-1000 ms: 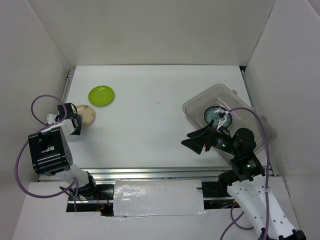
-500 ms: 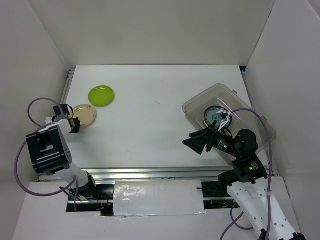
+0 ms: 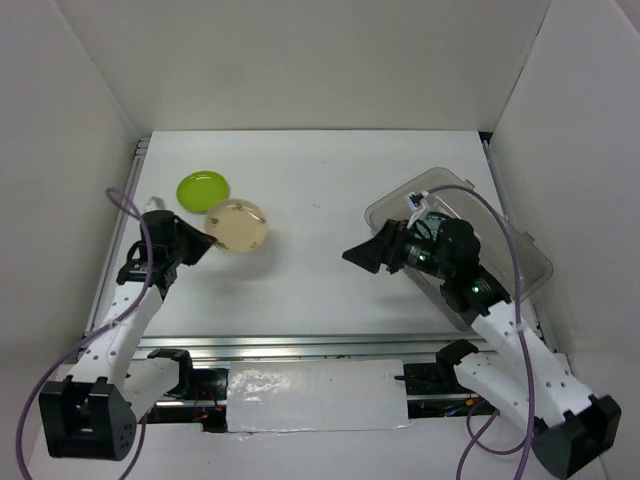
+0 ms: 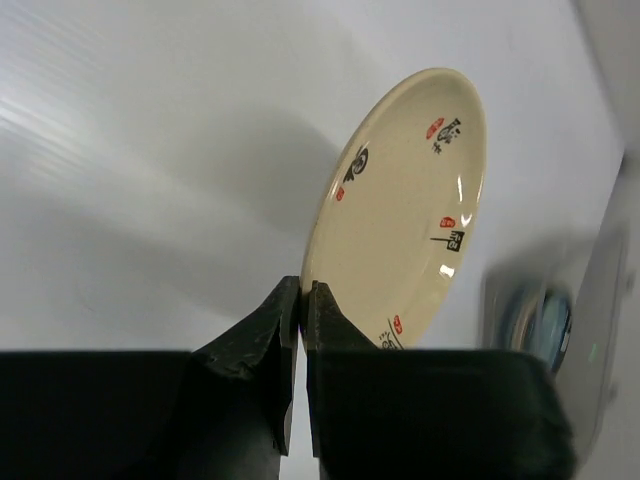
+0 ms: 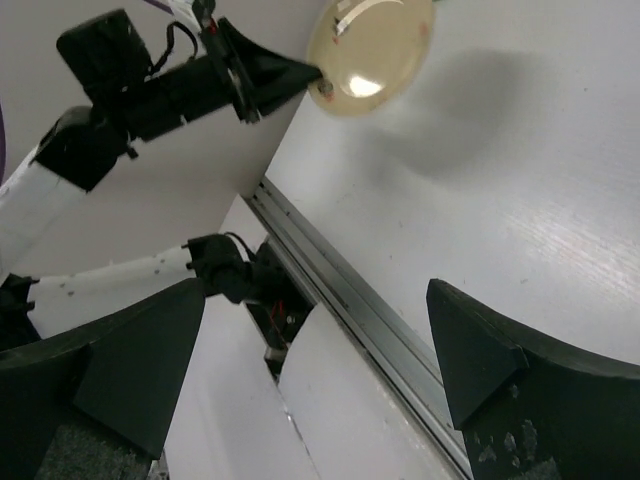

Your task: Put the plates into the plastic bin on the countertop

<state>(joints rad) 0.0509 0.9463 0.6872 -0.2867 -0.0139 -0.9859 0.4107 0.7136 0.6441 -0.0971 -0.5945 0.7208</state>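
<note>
At the far left, a lime green plate (image 3: 203, 190) is seen lying flat on the worktop (image 3: 320, 180). It is a small round saucer with a smooth face and a slightly raised rim. The worktop is matte white and finely ribbed, and it is walled by plain white panels (image 3: 300, 60).

Just beside the green plate, toward the near edge, the left gripper (image 4: 302, 297) is clenched on the rim of a cream plate (image 4: 410, 200). Its 2 black wedge-shaped fingers are pinched together with only the thin edge of the plate between them. The cream plate is held tilted and lifted off the worktop, and a soft shadow is thrown on the surface beneath it. Its face is glazed, shiny and shallowly dished, with small red and black marks scattered round the border.

Along the near edge, a grooved metal rail (image 5: 350, 290) is seen.

Right of centre, the right gripper (image 3: 368, 252) is held released. Its 2 broad black fingers are spread wide with nothing between them, above bare worktop just beside the left end of the clear plastic bin (image 3: 400, 192). The bin is a rectangular tub with rounded corners, a rim and transparent walls. It is set at an angle on the right side of the worktop and is partly covered by the right arm. In the left wrist view a round blue-grey shape (image 4: 535, 320) is glimpsed inside the bin, too blurred to be told further.
</note>
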